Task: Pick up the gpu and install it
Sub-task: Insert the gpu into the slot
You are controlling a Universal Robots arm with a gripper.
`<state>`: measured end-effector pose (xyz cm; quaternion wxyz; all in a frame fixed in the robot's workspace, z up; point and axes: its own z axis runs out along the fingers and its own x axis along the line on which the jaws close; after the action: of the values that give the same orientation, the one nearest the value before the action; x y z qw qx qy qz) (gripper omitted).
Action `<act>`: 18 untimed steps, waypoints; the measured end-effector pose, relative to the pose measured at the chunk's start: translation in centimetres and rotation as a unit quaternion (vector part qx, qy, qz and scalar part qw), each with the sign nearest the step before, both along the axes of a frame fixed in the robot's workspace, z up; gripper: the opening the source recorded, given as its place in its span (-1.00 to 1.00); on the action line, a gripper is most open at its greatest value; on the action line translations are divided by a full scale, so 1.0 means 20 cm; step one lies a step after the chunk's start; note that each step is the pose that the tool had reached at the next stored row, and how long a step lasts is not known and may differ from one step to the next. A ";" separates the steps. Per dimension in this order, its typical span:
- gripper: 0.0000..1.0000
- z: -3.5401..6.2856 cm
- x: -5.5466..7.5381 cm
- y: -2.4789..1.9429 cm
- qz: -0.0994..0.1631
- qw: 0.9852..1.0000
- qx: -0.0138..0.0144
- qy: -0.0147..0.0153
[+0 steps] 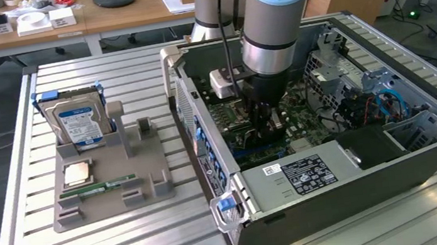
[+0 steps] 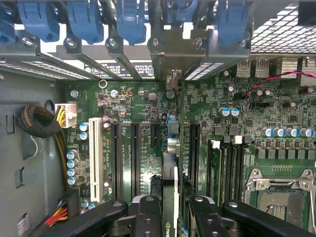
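My gripper (image 1: 268, 125) reaches down into the open computer case (image 1: 425, 152), low over the green motherboard (image 1: 246, 141). In the wrist view the gripper (image 2: 173, 219) is shut on the gpu (image 2: 169, 182). The card is seen edge-on between the two black fingers (image 2: 148, 217). It stands upright over the motherboard (image 2: 133, 98), in line with the long black expansion slots (image 2: 134, 153). Its silvery bracket (image 2: 170, 54) reaches to the case's rear slot openings. Whether the card's edge sits in a slot I cannot tell.
On the exterior view's left a grey holder (image 1: 108, 187) carries a blue-labelled hard drive (image 1: 76, 119), a CPU (image 1: 78, 172) and a RAM stick (image 1: 96, 189). Blue latches (image 2: 131, 19), a yellow cable bundle (image 2: 44, 123) and the CPU socket (image 2: 279, 197) surround the card.
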<state>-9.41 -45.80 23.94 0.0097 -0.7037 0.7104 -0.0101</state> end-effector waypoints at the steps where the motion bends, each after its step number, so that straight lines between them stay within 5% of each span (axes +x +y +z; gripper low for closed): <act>1: -0.47 0.000 0.00 0.000 0.000 1.000 0.000 0.000; 18: -0.47 -0.002 -0.01 0.000 0.000 1.000 0.000 -0.002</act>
<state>-9.58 -45.80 23.90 0.0108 -0.7037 0.7104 -0.0112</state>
